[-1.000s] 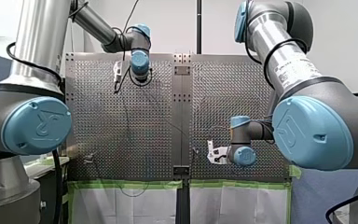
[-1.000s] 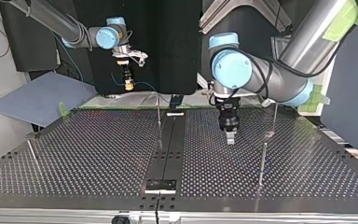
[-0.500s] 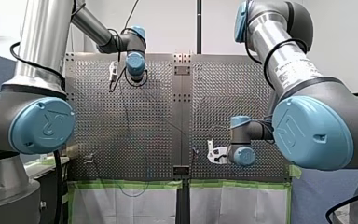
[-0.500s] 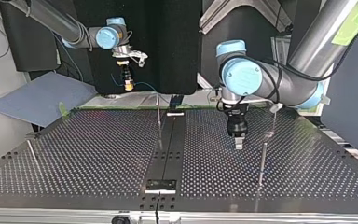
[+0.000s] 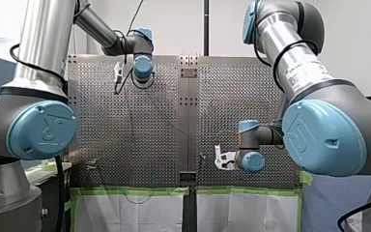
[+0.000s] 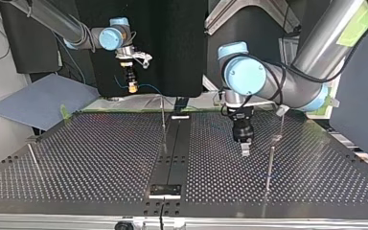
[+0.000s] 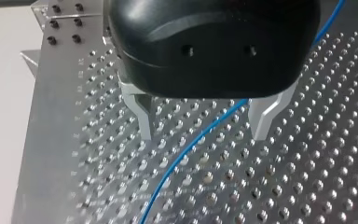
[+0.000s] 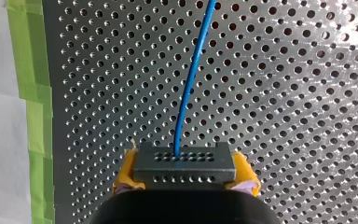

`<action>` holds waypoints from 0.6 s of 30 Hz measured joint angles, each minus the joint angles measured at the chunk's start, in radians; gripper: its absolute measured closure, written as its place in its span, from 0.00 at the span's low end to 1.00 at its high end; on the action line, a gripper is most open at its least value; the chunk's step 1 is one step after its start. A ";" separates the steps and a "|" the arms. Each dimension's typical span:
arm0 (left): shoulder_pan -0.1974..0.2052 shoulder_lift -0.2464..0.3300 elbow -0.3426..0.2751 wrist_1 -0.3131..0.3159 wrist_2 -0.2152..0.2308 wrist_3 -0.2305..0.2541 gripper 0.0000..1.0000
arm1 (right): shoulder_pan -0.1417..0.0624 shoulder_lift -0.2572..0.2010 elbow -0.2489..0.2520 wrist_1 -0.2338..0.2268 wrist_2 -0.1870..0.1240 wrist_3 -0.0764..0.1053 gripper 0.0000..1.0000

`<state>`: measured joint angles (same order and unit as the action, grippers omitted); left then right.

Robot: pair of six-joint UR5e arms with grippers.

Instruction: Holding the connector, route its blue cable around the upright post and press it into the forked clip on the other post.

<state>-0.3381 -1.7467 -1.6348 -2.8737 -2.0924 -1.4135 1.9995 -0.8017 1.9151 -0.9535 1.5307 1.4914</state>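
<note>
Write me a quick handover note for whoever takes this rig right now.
My right gripper: shut on the connector, raised near the table's edge.
My left gripper: open, low over the table; the blue cable passes between its fingers, ungripped. An upright post stands beside it.
Done: connector held.
Left: route the cable round the post and press it into the forked clip, which I cannot make out.

The perforated table (image 6: 100, 158) (green tape (image 8: 28, 70) along 1 edge) carries thin upright posts (image 6: 163, 120); a blue cable (image 7: 179, 161) crosses it.
</note>
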 joint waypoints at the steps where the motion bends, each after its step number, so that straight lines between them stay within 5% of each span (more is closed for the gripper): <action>1: -0.004 -0.004 0.000 0.001 0.000 0.000 0.00 | 0.000 0.000 0.000 0.000 0.000 0.000 1.00; 18: -0.026 -0.080 0.026 0.079 -0.067 0.034 0.00 | 0.002 0.000 0.000 0.005 0.000 0.002 1.00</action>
<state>-0.3643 -1.8271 -1.6085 -2.7948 -2.1596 -1.3799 2.0010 -0.8017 1.9149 -0.9481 1.5311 1.4936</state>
